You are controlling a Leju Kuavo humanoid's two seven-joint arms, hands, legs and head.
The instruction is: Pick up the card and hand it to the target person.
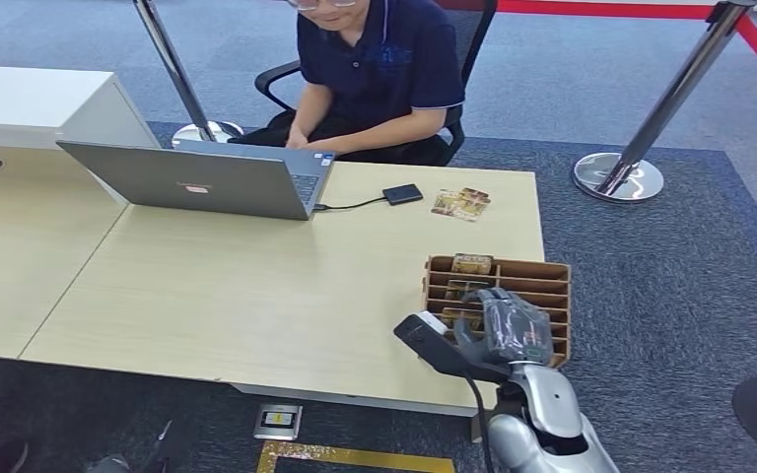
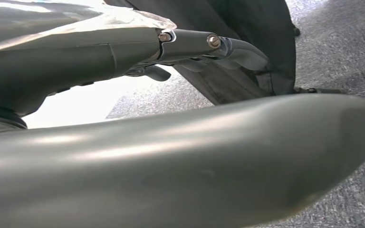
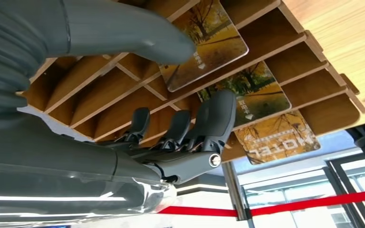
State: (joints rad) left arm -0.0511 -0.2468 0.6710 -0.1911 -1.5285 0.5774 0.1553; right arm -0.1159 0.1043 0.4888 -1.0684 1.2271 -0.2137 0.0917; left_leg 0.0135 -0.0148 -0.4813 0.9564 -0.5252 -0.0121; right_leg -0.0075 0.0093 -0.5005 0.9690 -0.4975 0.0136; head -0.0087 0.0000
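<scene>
A slotted wooden card rack (image 1: pixel 544 273) stands at the table's right front corner, with yellow-leaf picture cards (image 1: pixel 472 263) in its slots. My right hand (image 1: pixel 513 330) hovers over the rack's near half. In the right wrist view its thumb (image 3: pixel 138 38) lies against the face of one card (image 3: pixel 216 31), which stays in its slot. Its dark fingers (image 3: pixel 209 118) curl at the divider beside a second card (image 3: pixel 259 90); a third card (image 3: pixel 278 137) sits beyond. My left hand (image 2: pixel 190 45) hangs by my side with straight fingers and nothing in it. The person (image 1: pixel 379 69) sits across the table.
Two loose cards (image 1: pixel 461 203) and a black drive (image 1: pixel 402 194) lie near the person. An open laptop (image 1: pixel 197 182) sits at the table's far left. Barrier posts (image 1: pixel 618 177) stand on the carpet to the right and behind the laptop (image 1: pixel 202 128).
</scene>
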